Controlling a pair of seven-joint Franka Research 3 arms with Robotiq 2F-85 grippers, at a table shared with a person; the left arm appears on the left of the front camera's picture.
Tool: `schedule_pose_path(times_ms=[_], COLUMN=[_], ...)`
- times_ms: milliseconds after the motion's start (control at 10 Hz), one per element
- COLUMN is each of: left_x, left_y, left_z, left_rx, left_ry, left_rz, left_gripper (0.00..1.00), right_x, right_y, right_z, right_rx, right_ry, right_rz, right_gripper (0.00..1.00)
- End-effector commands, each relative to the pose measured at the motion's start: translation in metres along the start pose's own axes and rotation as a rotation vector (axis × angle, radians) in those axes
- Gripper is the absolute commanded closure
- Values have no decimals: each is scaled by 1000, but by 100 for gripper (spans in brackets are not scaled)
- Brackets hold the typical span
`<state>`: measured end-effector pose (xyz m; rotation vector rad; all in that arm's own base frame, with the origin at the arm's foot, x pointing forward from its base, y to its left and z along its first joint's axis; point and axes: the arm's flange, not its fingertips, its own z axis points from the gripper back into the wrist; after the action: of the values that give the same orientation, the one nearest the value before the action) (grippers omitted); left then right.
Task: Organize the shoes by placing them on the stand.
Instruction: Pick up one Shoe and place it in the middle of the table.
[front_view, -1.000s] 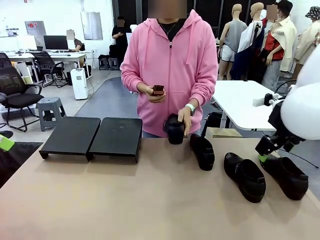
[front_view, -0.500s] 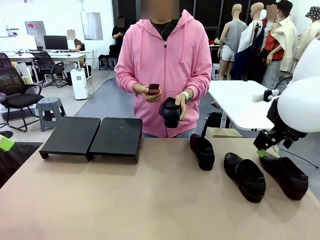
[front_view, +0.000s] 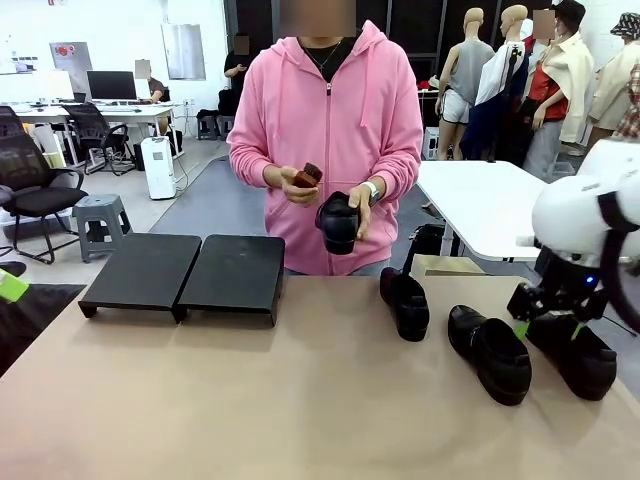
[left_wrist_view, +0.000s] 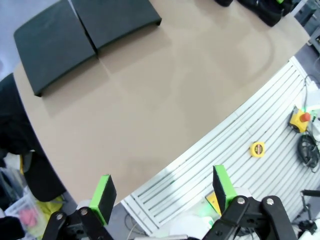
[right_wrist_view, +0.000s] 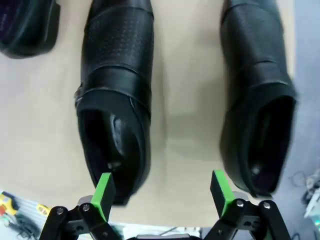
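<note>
Looking across the tan tabletop (front_view: 250, 400), we find the matte-black stand (front_view: 185, 270) bare. Right of it, the person's hand (front_view: 362, 212) has lifted one shiny black leather shoe (front_view: 338, 220); three more shoes (front_view: 405, 300) lie farther right. Our right end effector (right_wrist_view: 162, 192), jaws apart, has come down over the two farthest, so a first pickup looks near; the left end effector (left_wrist_view: 163, 191), also apart, idles.

No writing, brand or number can be read. Inside the shoe (right_wrist_view: 116, 75) just ahead of the right hand (right_wrist_view: 162, 192), a pale spot is too blurred to tell. A wall poster (front_view: 71, 58), far from that hand, bears a red mark, its print too small to make out.
</note>
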<state>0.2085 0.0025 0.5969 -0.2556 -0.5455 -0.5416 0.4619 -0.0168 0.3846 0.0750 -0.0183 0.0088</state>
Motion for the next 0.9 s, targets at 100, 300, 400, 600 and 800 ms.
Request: schedule_pose_path(times_ms=[100, 300, 400, 600, 800], left_x=[0, 0, 0, 0, 0], left_y=[2, 2, 2, 2, 2], left_z=[1, 1, 1, 1, 1], left_rx=[-13, -13, -13, -13, -13], left_ry=[-5, -5, -5, -5, -5], left_rz=[-5, -5, -5, -5, -5], left_gripper=[0, 0, 0, 0, 0], right_x=[23, 33, 33, 33, 34], right_y=[7, 5, 9, 9, 10], right_z=[-17, -37, -39, -37, -38], right_rx=[73, 59, 53, 38, 32], right_ry=[80, 99, 84, 95, 101], right_rz=[-7, -36, -25, -9, -5], right_gripper=[0, 0, 0, 60, 100])
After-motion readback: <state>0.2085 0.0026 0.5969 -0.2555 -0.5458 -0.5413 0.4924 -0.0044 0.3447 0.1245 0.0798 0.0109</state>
